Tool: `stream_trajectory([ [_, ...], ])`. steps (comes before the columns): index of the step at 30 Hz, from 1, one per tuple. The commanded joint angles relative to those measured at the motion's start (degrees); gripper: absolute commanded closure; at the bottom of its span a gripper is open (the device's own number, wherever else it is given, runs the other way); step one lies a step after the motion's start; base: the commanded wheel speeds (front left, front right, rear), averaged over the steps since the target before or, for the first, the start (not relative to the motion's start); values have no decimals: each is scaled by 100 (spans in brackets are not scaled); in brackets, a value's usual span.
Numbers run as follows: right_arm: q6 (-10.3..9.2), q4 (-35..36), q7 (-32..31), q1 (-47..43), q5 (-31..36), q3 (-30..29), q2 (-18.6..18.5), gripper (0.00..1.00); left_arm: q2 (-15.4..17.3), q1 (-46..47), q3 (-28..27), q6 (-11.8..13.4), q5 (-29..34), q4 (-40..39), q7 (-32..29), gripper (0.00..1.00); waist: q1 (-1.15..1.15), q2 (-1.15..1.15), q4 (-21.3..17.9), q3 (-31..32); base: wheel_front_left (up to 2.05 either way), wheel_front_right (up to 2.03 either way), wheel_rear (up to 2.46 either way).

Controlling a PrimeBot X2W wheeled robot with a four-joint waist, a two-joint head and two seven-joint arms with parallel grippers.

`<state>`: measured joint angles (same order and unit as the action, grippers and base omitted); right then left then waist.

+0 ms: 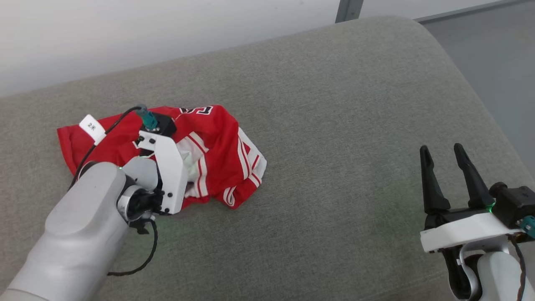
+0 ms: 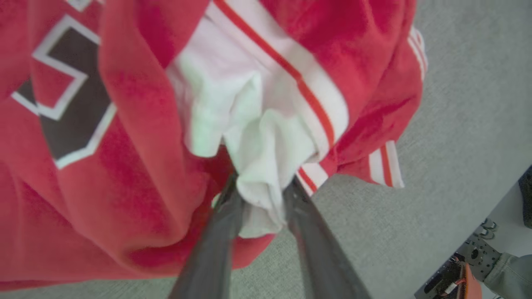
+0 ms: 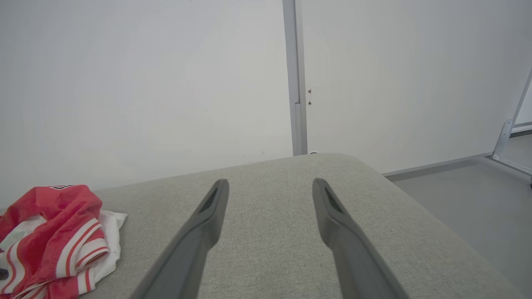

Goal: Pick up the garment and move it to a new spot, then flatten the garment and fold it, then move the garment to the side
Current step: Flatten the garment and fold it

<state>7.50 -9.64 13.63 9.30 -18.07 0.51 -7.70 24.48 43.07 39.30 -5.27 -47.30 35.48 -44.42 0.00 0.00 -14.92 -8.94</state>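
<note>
Left pincer (image 2: 262,182), nine o'clock, apparently clenches the garment (image 1: 221,138) by a white fold. Right pincer (image 1: 442,151), four o'clock, stands released.

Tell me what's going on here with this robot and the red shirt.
The robot's left gripper is down in the crumpled garment on the grey cushion, its fingers either side of a white fold; whether they pinch it yet is unclear. The garment lies in a heap, not flattened. The right gripper is open over bare cushion, apart from it.
</note>
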Motion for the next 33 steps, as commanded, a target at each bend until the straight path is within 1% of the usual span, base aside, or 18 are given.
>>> stream_trajectory([
  [1, -2, -21, 30, 56, 48, -8, 5, 0, -10, 95, 12, -45, -50, 27, 54, 100, 0, 0, 36, -6, 0, 0, 0],
  [5, -2, -44, 59, -22, 58, -103, 3, 0, 11, 167, 16, -110, -124, 26, 106, 100, 0, 0, 188, 28, 0, 0, 0],
  [9, -2, -21, 71, -78, 101, -175, 3, 0, 96, 210, -88, -116, -167, -124, 197, 100, 0, 0, 403, 67, 0, 0, 0],
  [14, -2, 46, 50, -144, 122, -256, 4, 0, 355, 52, -317, 77, -300, -546, 272, 100, 0, 0, 723, 114, 0, 0, 0],
  [17, -2, 85, 24, -183, 132, -303, -6, 0, 607, -178, -478, 300, -395, -987, 273, 100, 0, 0, 926, 147, 0, 0, 0],
  [23, -2, 143, -52, -258, 138, -331, -20, 0, 1318, -988, -883, 907, -552, -1973, 291, 100, 0, 0, 1265, 177, 0, 0, 0],
  [26, -2, 163, -93, -251, 120, -314, -26, 0, 1686, -1508, -1082, 1205, -678, -2261, 264, 100, 0, 0, 1379, 169, 0, 0, 0],
  [29, -2, 176, -152, -257, 89, -298, -22, 0, 1884, -2056, -1194, 1510, -825, -2404, 222, 100, 0, 0, 1463, 170, 0, 0, 0],
  [31, -2, 175, -197, -261, 60, -280, -15, 0, 1990, -2380, -1193, 1658, -857, -2427, 161, 100, 0, 0, 1512, 174, 0, 0, 0],
  [33, -3, 171, -248, -268, 42, -261, -18, 0, 1953, -2623, -1176, 1731, -971, -2430, 121, 100, 0, 0, 1557, 179, 0, 0, 0],
])
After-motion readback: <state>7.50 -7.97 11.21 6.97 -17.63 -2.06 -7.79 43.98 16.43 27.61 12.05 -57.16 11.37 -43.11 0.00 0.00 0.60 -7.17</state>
